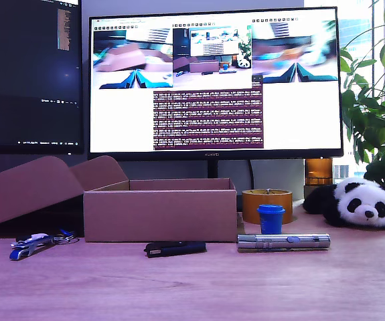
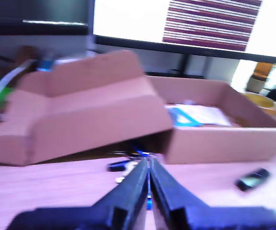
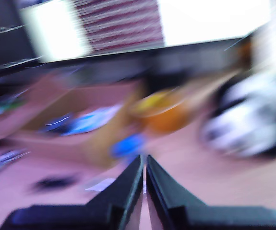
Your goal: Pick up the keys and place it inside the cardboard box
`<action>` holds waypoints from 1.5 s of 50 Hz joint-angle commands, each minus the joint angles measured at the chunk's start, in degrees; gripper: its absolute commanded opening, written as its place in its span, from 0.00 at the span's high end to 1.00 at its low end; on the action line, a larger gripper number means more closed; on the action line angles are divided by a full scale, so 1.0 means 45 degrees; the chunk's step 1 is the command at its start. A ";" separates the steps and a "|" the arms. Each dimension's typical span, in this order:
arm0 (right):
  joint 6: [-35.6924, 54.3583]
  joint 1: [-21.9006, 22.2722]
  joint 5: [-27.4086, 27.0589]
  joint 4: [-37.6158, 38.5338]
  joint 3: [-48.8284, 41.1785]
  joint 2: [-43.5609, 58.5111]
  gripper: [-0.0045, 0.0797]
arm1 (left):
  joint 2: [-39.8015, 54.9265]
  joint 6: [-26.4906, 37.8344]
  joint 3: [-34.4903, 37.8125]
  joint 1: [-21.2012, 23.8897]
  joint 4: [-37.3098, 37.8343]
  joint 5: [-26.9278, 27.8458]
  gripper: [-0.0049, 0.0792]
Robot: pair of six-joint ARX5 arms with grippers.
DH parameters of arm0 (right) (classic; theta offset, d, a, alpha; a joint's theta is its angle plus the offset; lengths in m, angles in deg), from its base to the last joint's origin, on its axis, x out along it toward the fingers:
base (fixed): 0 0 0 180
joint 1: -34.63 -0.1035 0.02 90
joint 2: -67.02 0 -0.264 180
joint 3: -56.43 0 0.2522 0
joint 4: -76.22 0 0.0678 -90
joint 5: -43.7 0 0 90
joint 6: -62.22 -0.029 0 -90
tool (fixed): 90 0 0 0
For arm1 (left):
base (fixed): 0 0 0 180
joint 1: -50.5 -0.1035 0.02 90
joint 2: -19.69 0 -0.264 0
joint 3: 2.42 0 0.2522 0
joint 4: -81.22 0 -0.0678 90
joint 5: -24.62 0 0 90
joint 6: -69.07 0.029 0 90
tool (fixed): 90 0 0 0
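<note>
Desk, open cardboard box holding papers, keys outside beside it

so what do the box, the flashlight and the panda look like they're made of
The box looks like plain brown cardboard: matte, with thin folded walls and flaps. The flashlight appears to be metal, a silver cylinder with a shiny, glinting finish. The panda seems to be soft plush fabric, judging by its fuzzy black-and-white surface.

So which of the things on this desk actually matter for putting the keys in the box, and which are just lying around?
For the job:
- blue-and-white-fobbed bunch of silver keys
- low brown cardboard box

Lying about:
- black slim stick gadget
- silver cylindrical flashlight
- blue plastic cap
- round tan tape roll
- panda soft toy
</note>
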 commanded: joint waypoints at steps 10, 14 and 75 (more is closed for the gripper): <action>-0.0024 -0.1855 0.0991 -0.0058 -0.0165 0.0068 0.96 | -0.0112 0.0005 0.0233 0.0855 -0.0058 -0.0102 0.95; 0.0214 -0.2671 0.0986 -0.0126 -0.0165 0.0083 0.96 | -0.0087 0.0102 0.0233 0.1064 -0.0049 -0.0214 0.95; 0.1200 -0.4439 -0.0034 -0.0379 -0.0165 0.0083 0.96 | 0.6164 0.1739 0.0233 0.2516 -0.4571 -0.1870 0.45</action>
